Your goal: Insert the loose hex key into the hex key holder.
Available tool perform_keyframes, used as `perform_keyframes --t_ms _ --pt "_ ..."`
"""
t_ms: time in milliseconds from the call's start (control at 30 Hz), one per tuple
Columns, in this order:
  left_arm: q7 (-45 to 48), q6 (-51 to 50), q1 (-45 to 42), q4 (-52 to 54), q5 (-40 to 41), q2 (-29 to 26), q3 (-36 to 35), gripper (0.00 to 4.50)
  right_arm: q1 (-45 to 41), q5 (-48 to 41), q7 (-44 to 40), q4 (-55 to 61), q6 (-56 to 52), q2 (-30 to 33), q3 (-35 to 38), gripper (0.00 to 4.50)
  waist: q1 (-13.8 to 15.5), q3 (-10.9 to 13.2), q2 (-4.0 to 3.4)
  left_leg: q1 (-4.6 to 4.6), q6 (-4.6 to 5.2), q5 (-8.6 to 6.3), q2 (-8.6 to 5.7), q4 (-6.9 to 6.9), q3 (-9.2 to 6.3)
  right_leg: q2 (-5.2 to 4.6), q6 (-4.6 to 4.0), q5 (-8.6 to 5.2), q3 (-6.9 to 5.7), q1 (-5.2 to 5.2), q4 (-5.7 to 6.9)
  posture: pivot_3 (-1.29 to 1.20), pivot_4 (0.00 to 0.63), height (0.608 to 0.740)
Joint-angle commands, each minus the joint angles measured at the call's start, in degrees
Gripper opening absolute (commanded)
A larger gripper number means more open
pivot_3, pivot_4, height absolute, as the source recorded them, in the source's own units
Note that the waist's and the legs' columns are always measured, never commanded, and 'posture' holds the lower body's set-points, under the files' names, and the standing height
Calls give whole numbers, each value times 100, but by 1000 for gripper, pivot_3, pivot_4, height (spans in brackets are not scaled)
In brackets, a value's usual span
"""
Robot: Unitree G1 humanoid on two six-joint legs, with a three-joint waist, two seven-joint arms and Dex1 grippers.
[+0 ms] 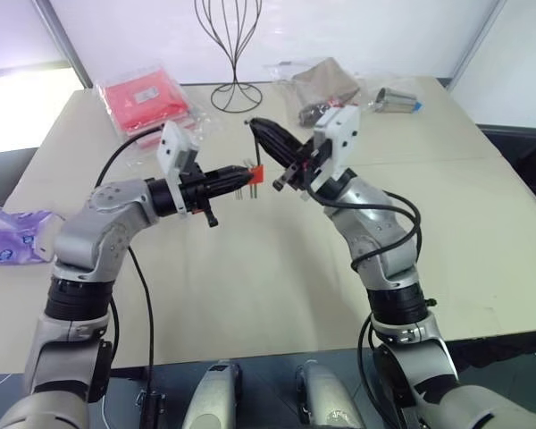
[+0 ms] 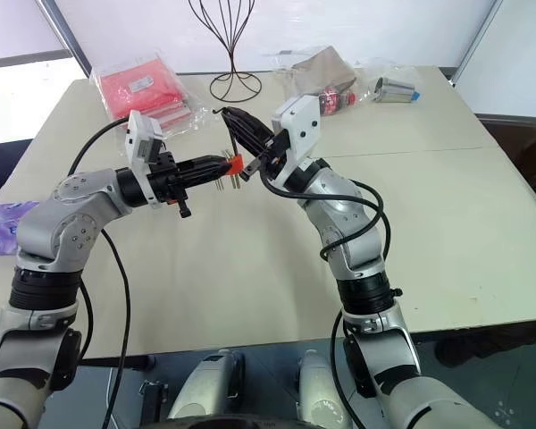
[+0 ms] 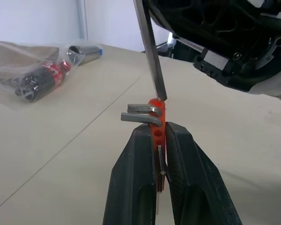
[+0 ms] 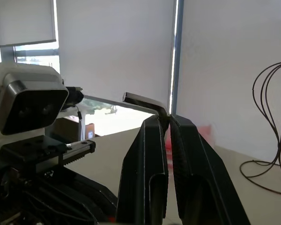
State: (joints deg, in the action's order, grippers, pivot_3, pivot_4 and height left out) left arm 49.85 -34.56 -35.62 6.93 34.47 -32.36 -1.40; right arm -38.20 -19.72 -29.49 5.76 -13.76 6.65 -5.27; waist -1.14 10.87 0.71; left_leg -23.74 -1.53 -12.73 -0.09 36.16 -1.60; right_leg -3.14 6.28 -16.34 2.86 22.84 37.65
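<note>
While one loose hex key (image 3: 151, 61) touches holder (image 3: 157, 123), several keys seated

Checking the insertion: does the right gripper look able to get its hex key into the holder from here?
Probably yes. The right gripper is shut on the loose hex key, whose tip meets the top of the hex key holder, held in the left gripper; nothing lies between.

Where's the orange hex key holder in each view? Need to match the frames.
Left eye view: hex key holder at upper centre, at the tip of the left gripper.
Right eye view: upper centre-left, again at that gripper's tip.
Left wrist view: centre, clamped between the black fingers, the loose hex key meeting its top.
Right wrist view: cannot make it out.
Shared landmark: wire stand.
</note>
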Motion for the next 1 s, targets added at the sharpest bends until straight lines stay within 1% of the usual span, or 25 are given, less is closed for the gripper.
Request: perform_keyframes --t_ms 33,1000 --pt "-21 12 -70 243 126 -9 -215 0 -62 14 -1 111 163 -52 28 53 0 0 0 0 0 0 0 0 0 0 0 0 0 0 0 0 150 740" --pt "-151 27 -188 104 250 77 -322 0 24 180 -78 121 252 -2 -62 53 0 0 0 0 0 0 0 -2 0 0 0 0 0 0 -3 0 150 740"
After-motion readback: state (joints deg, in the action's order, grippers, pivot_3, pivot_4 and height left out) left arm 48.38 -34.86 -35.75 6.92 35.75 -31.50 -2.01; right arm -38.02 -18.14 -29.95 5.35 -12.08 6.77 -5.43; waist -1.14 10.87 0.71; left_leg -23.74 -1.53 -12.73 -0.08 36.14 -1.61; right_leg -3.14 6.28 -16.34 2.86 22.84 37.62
